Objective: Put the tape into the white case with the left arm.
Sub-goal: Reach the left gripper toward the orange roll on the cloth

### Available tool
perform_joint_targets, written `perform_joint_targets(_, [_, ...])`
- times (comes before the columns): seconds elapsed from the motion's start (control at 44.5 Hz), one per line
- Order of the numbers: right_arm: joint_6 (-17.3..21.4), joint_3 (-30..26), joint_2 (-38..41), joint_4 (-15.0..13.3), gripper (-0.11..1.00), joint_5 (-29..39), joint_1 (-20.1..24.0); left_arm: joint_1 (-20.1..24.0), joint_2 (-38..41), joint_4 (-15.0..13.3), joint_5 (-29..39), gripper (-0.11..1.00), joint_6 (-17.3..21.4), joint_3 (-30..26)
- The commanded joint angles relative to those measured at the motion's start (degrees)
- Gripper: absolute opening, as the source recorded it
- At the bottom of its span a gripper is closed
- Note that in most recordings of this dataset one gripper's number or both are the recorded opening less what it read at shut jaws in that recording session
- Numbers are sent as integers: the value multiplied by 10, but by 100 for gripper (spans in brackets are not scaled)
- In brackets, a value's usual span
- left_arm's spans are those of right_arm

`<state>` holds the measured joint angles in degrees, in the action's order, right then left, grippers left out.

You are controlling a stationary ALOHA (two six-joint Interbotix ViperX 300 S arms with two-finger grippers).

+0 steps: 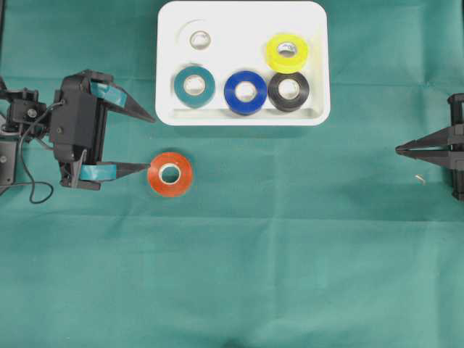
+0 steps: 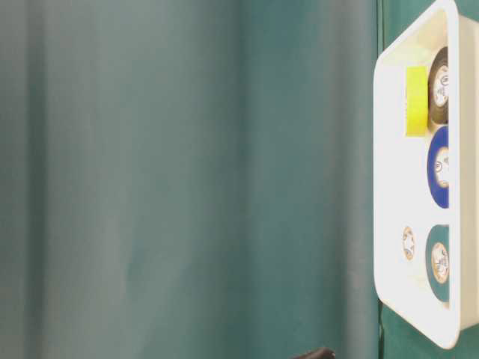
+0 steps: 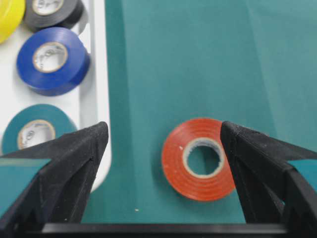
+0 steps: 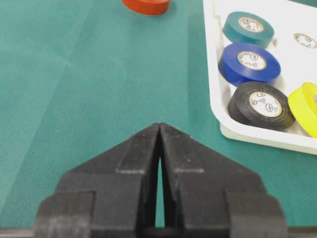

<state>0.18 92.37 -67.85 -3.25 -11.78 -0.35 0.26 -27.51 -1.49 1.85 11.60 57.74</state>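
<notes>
Six tape rolls were in view: five in one white case (image 1: 243,116), namely white (image 1: 199,39), teal (image 1: 193,86), blue (image 1: 245,92), black (image 1: 288,90) and yellow (image 1: 287,51), and one orange roll (image 1: 170,174) on the table (image 1: 290,239). Two claws, left (image 1: 150,142) and right (image 1: 399,151), flanked them.

A green cloth (image 1: 290,254) with a fine visible weave and a matt face, lightly creased, is laid over the table. The white case (image 1: 168,65) resting on it looks to be smooth moulded plastic with a faint sheen. Inside the case, the blue roll (image 1: 245,92), black roll (image 1: 288,90), teal roll (image 1: 193,86) and yellow roll (image 1: 287,51) are seen as smooth, slightly glossy tape wound on pale paper-like cores. The same finish is shown by the orange roll (image 1: 170,174) lying just outside the case. The fingers (image 3: 74,153) of the left gripper (image 1: 148,142) are seen as matt black plastic with a grainy surface; the right gripper (image 4: 159,134) looks alike.
</notes>
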Motion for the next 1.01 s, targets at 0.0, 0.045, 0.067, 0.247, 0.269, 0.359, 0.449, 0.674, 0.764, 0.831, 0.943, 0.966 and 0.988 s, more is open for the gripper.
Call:
perform_joint_targets(0.0, [0,-4,4,-15,-9,-6,-1,-4,-4,-1,-5,97,0,-7])
perform_joint_targets(0.045, [0,-4,4,-15,-9,-6,0,-4,-4,-1,-5,97,0,-7])
perform_joint_targets(0.067, [0,-4,3,-14,-9,-6,-1,-4,-4,0,-5,97,0,-7])
perform_joint_targets(0.247, [0,-4,3,-15,-9,-6,-1,-4,4,0,-5,97,-1,-14])
perform_joint_targets(0.269, [0,-4,3,-15,-9,-5,-1,-5,7,-1,-5,97,-1,-15])
perform_joint_targets(0.359, [0,-4,3,-15,-9,-6,-1,-13,18,-1,-5,97,-1,-18])
perform_joint_targets(0.449, [0,-4,3,-14,-9,-6,-1,-23,33,-1,-5,97,-1,-22])
perform_joint_targets(0.674, [0,-4,3,-14,-9,-6,-1,-45,81,-1,-5,97,-1,-48])
perform_joint_targets(0.764, [0,-4,3,-15,-9,-6,-1,-51,98,0,-4,97,-1,-61])
perform_joint_targets(0.831, [0,-4,3,-14,-9,-5,0,-56,107,-1,-3,97,-1,-68])
perform_joint_targets(0.943, [0,-4,3,-14,-9,-6,-1,-67,119,0,3,97,-1,-78])
perform_joint_targets(0.966, [0,-4,3,-14,-9,-6,-1,-69,120,-1,4,97,-1,-79])
perform_joint_targets(0.988, [0,-4,3,-15,-9,-6,-1,-70,123,-1,8,97,-1,-80])
